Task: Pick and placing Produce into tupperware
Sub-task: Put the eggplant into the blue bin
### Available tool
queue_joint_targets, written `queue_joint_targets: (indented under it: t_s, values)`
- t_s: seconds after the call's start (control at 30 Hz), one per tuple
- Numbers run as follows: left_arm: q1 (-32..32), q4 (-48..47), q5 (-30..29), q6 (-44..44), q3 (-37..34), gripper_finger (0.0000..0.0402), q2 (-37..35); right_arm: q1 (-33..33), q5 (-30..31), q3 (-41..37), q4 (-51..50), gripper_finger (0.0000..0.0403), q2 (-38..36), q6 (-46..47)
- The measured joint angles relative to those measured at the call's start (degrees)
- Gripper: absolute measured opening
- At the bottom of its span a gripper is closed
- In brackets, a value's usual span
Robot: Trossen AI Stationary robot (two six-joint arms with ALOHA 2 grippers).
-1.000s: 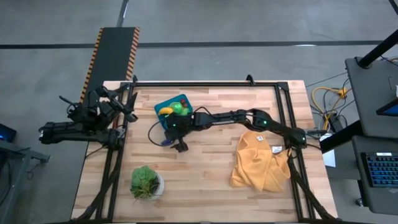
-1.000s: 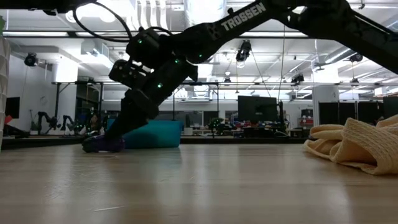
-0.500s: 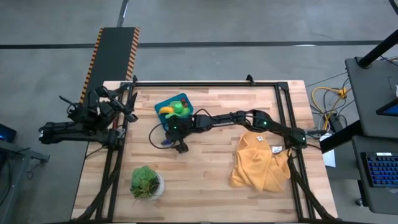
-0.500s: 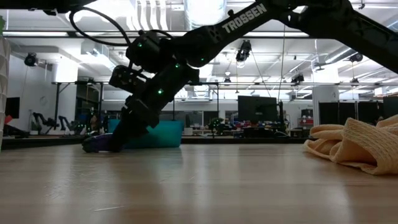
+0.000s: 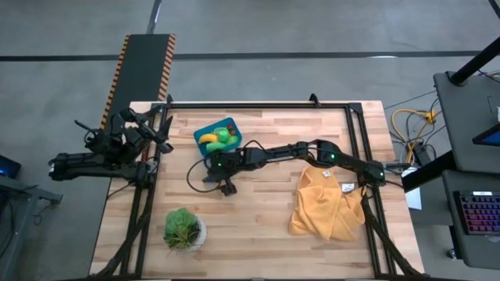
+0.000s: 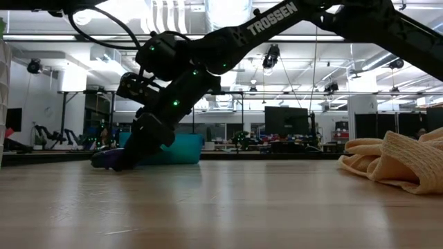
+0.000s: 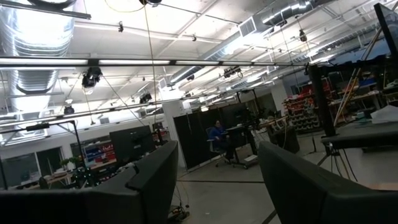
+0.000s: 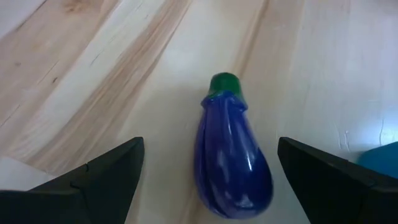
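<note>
Pale wooden worktop (image 5: pixel 266 211) carries the purple eggplant (image 8: pixel 231 155) lying flat, just at half past six of the teal tupperware (image 5: pixel 205 131), which already holds a banana (image 5: pixel 208 139) and green pieces (image 5: pixel 225 136). Its lone position outside the tub likely makes it the next pick, so the right claw (image 5: pixel 212 176) straddles it, fingers spread wide and released, touching nothing. At nine o'clock, off the worktop's edge, the left claw (image 5: pixel 162 115) waits, also released.

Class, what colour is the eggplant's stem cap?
Green, atop the purple eggplant; the right wrist view shows it best.
</note>
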Motion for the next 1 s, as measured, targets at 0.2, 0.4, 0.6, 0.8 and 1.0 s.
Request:
queue_joint_targets:
  t_s: [0.2, 0.4, 0.6, 0.8, 1.0]
  values:
    - [0.0, 0.0, 0.0, 0.0, 0.0, 0.0209, 0.0, 0.0, 0.4, -0.4, 1.3, 0.0362, 0.0, -0.2]
    - [0.0, 0.0, 0.0, 0.0, 0.0, 0.0209, 0.0, 0.0, 0.3, -0.7, 3.4, 0.0345, 0.8, 0.2]
    - [0.0, 0.0, 0.0, 0.0, 0.0, 0.0209, 0.0, 0.1, 1.2, -0.8, 3.2, 0.0292, 0.8, 0.7]
    - [0.0, 0.0, 0.0, 0.0, 0.0, 0.0209, 0.0, 0.1, 1.4, -0.8, 3.3, 0.0243, 0.8, 0.8]
    - [0.0, 0.0, 0.0, 0.0, 0.0, 0.0209, 0.0, 0.1, 1.8, -0.8, 3.2, 0.0215, 0.8, 0.7]
